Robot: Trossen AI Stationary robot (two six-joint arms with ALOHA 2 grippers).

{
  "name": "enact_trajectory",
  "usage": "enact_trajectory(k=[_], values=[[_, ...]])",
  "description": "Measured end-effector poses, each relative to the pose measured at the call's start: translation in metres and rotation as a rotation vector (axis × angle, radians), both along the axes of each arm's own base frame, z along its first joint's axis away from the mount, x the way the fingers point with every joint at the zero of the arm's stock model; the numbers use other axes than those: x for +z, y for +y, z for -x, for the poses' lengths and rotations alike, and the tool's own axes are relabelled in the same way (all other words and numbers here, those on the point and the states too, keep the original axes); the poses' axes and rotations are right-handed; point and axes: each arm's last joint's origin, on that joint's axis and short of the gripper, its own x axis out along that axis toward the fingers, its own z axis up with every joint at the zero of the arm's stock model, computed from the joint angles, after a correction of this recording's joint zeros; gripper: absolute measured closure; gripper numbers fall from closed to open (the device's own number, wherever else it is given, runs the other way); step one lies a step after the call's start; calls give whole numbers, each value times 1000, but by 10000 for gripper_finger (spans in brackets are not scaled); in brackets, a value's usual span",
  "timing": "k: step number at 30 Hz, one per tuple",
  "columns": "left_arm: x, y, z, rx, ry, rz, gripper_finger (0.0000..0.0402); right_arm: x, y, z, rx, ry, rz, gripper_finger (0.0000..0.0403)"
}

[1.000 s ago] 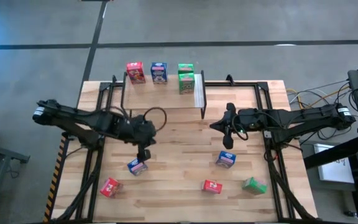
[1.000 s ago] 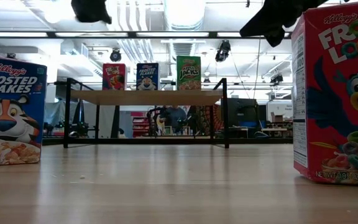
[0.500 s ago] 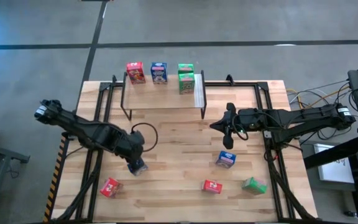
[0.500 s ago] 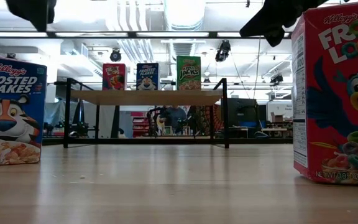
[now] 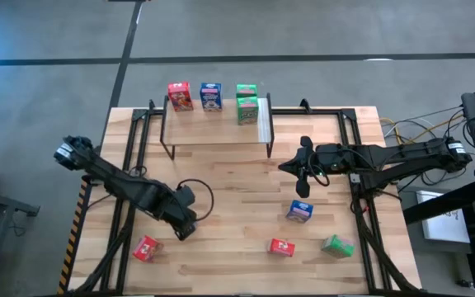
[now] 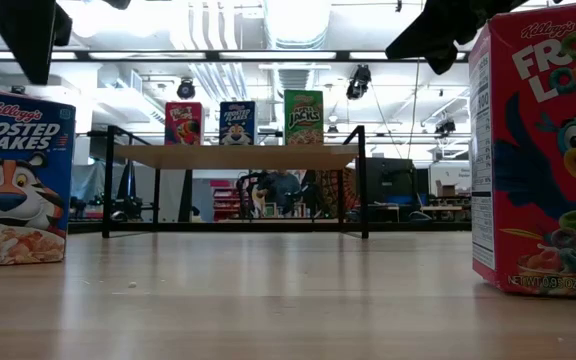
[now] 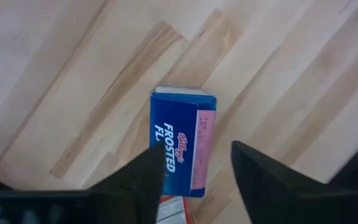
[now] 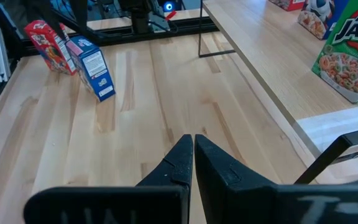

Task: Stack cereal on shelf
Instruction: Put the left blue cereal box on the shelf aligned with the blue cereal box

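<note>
Nearest the front edge of the table (image 5: 221, 276), four boxes are spread well apart: a red box (image 5: 146, 247) at the left, a second red box (image 5: 282, 247) and a green box (image 5: 336, 245) toward the right, and a blue box (image 5: 299, 211) a little farther in on the right side. The left gripper (image 7: 194, 171) is poised directly over another blue box (image 7: 180, 140), hidden under the arm in the overhead view; its fingers are partly open and straddle the box's narrow sides without visibly touching it, a stance judged to be set for a pinch across the thin dimension. Bare wood is left on most sides of this box, so room for a descent and a lift is judged ample. The right gripper (image 8: 193, 155) is held at mid-table with its fingers pressed together and nothing between them, apparently waiting. At the far edge the shelf (image 5: 213, 132) is seen, with red, blue and green boxes upright along its back. Its front strip is left bare, which is judged the easiest room for further boxes, though the black legs at both ends would narrow a sideways approach.
</note>
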Motion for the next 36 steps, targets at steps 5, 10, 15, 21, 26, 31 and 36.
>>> enact_trajectory(k=[5, 10, 15, 21, 26, 31, 36], values=[[-12, -3, -6, -1, 54, -33, 169, 0, 0, 0, 0, 0, 0, 394], [-16, -5, -5, -11, 88, -59, 144, 0, 0, 0, 0, 0, 0, 394], [-16, -9, -3, -27, 80, -81, 145, 0, 0, 0, 0, 0, 0, 394], [-19, -13, -4, -38, 80, -83, 146, 0, 0, 0, 0, 0, 0, 394], [-27, -15, -6, -43, 99, -111, 146, 0, 0, 0, 0, 0, 0, 394], [-34, -16, -9, -60, 124, -132, 146, 0, 0, 0, 0, 0, 0, 394], [-41, -18, -12, -81, 147, -146, 149, 0, 0, 0, 0, 0, 0, 394]])
